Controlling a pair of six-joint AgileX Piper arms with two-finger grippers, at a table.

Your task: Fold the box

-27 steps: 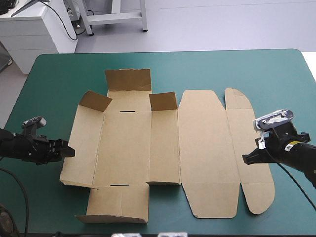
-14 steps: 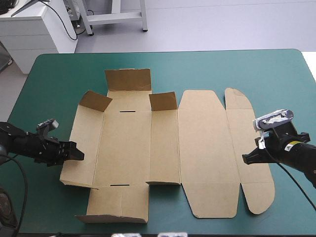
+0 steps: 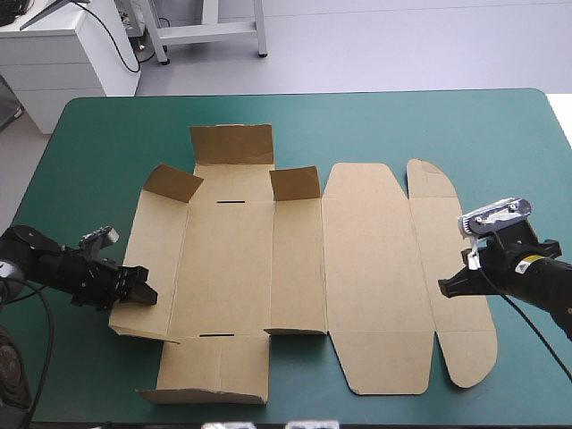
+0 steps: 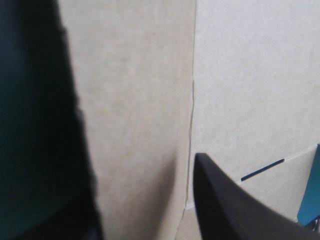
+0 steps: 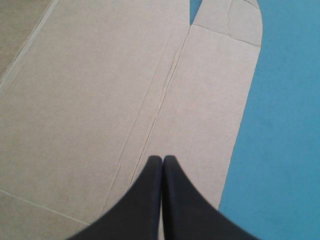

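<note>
Box of flat brown cut board lies mid-frame on the teal-green table cover; the left gripper, black fingers spread at its left panel's edge, should bite deep before lifting, with the right gripper, pressed together, hovering above the right flap.

The table wore a teal-green cover, smooth and plain, with both far corners rounded. Its far edge ran straight across the high view, and its left edge slanted outward toward the near side. In the right wrist view the cover showed as one broad, even band, and in the left wrist view a broad dark area of cover could be seen at left and a small sliver at right
</note>
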